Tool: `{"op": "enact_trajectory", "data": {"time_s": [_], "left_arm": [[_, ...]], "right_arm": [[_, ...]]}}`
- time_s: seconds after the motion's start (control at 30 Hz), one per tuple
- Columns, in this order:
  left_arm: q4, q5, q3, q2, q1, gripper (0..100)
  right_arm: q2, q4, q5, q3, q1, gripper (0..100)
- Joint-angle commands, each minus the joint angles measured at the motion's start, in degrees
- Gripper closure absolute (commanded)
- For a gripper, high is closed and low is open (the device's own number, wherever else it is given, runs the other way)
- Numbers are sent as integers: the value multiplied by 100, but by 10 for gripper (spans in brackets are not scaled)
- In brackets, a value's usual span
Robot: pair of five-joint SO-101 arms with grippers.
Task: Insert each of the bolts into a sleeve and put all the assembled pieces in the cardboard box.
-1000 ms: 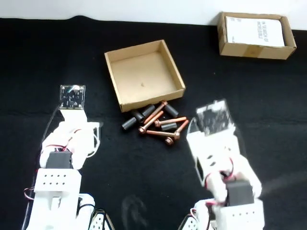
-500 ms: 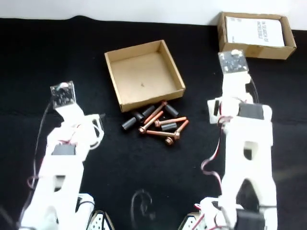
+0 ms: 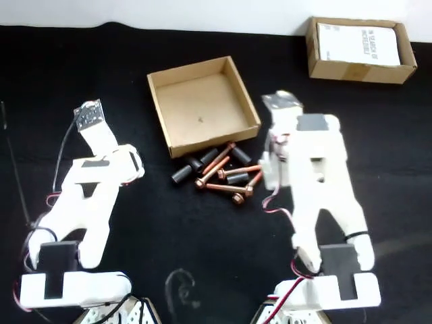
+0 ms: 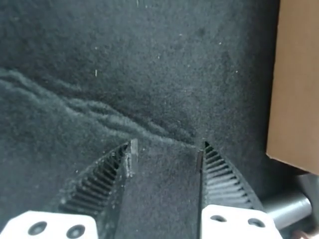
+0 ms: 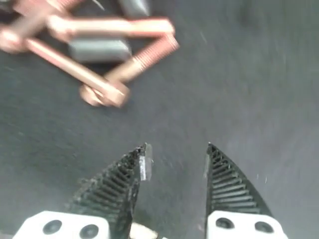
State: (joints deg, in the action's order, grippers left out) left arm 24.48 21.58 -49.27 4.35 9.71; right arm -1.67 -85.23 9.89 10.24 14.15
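Bolts (image 3: 239, 169): 5; sleeves (image 3: 181, 175): 5

We have both arms stretched forward from their bases, side by side, each leaning slightly toward the middle. Our left arm (image 3: 84, 202) ends in a wrist tipped downward, and the left tool (image 4: 166, 149) has its toothed fingers (image 4: 107, 174) parted, with nothing between them. Our right arm (image 3: 317, 182) sits further forward, and the right tool (image 5: 175, 152) also points down with its jaws apart and empty.

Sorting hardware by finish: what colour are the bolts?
The slim metal bolts are copper-coloured, clearest in the high view.
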Motion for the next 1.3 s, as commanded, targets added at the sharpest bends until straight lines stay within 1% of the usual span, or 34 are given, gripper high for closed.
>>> {"op": "enact_trajectory", "data": {"time_s": [0.0, 0.17, 0.43, 0.6, 0.83, 1.07, 1.27], "left_arm": [[-79, 44, 233, -4, 66, 793], [-79, 44, 215, -4, 66, 793], [-79, 35, 215, 4, 66, 793], [-79, 26, 224, -4, 66, 793], [-105, 18, 233, -31, 66, 793], [-105, 9, 233, -31, 66, 793], [-105, 9, 233, -31, 66, 793]], "right_arm": [[321, -57, 123, -1147, 699, 829], [1244, -418, 721, -2897, 1332, 829], [3222, -813, 1090, -4927, 1288, 829], [4110, -1051, 1354, -5842, 1182, 829], [4848, -1393, 1433, -6387, 1051, 829], [4980, -1420, 1442, -6343, 699, 829], [5262, -1341, 1442, -6229, 673, 829]]}}
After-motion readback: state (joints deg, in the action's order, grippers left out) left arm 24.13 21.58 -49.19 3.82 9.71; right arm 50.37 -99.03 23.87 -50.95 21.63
